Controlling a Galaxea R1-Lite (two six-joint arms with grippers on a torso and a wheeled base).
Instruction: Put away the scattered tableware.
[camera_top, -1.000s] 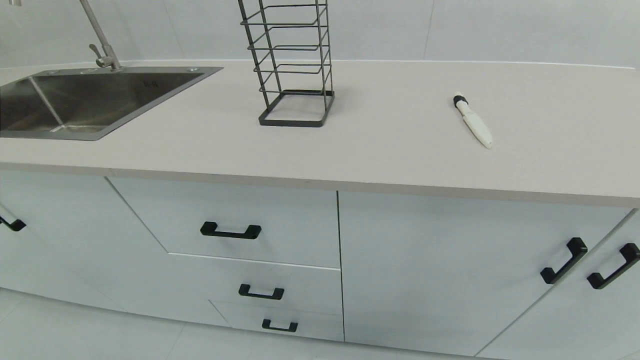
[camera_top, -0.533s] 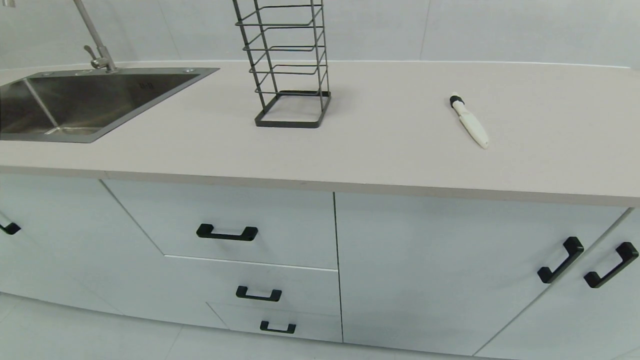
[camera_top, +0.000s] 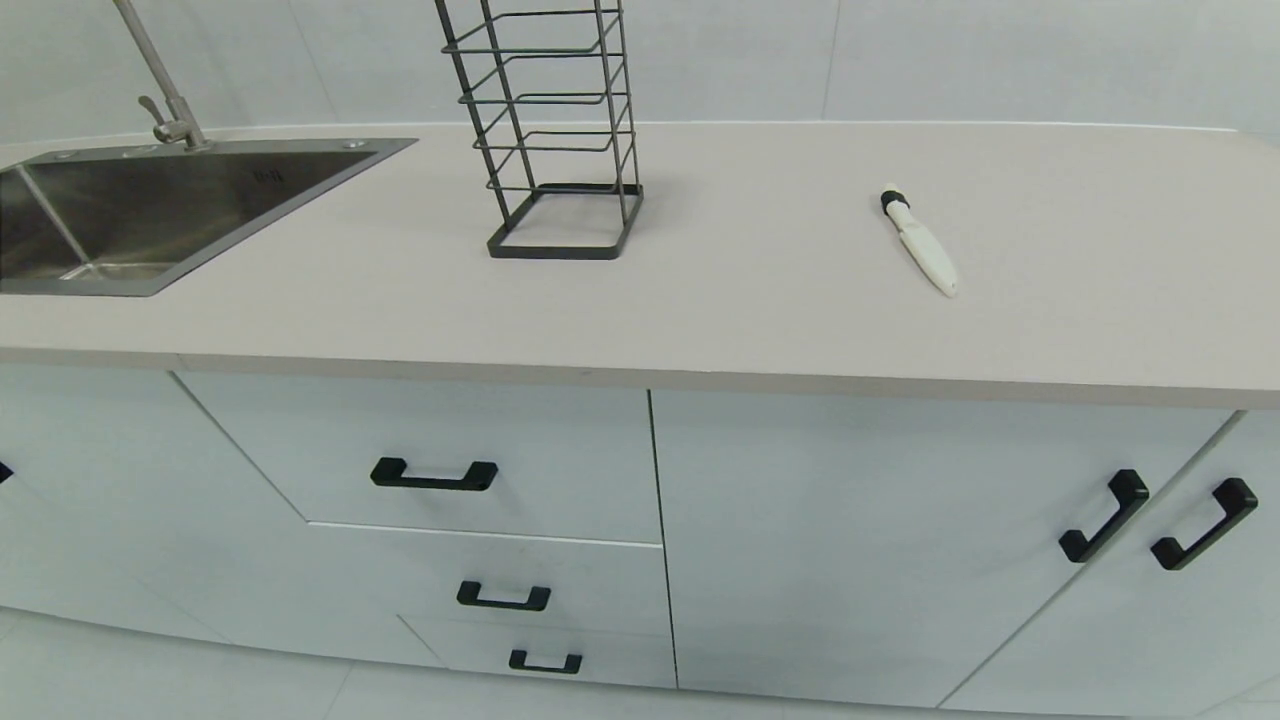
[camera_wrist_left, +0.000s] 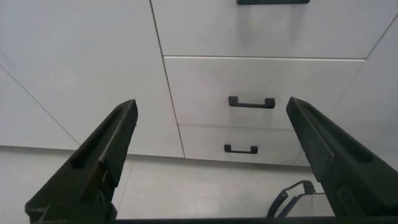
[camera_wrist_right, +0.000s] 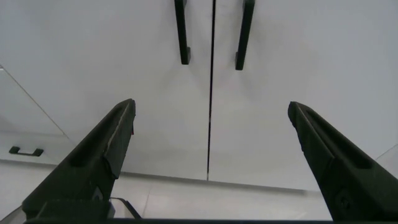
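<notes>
Left end effector (camera_wrist_left: 211, 106): fingers spread wide with nothing between them. It faces the drawer fronts (camera_wrist_left: 261, 93) under the table (camera_top: 780, 320).
Drawer handles: the middle drawer handle (camera_wrist_left: 251, 102) and the lowest drawer handle (camera_wrist_left: 240, 149), both black, show in the gap between the left end effector's fingers.
Right end effector (camera_wrist_right: 212, 104): fingers spread wide and empty. It faces a pair of cabinet doors (camera_wrist_right: 112, 74), and the seam between them runs down the middle of its gap.
Door handles: two upright black door handles (camera_wrist_right: 181, 31) stand beyond the right end effector's fingertips, one on each side of the seam.
White utensil (camera_top: 918, 238): lies flat on the table with its black-capped end toward the wall and its white tip toward the front edge. Neither end effector holds it. It sits above the cabinet fronts both face, closer to the right end effector's doors than to the left one's drawers.
Wire rack (camera_top: 556, 140): black and upright on the table, above the drawers the left end effector faces, well apart from the white utensil.
Sink (camera_top: 130, 200): set into the table, beyond the wire rack on the left end effector's side, with a faucet (camera_top: 160, 95) at its back rim.
</notes>
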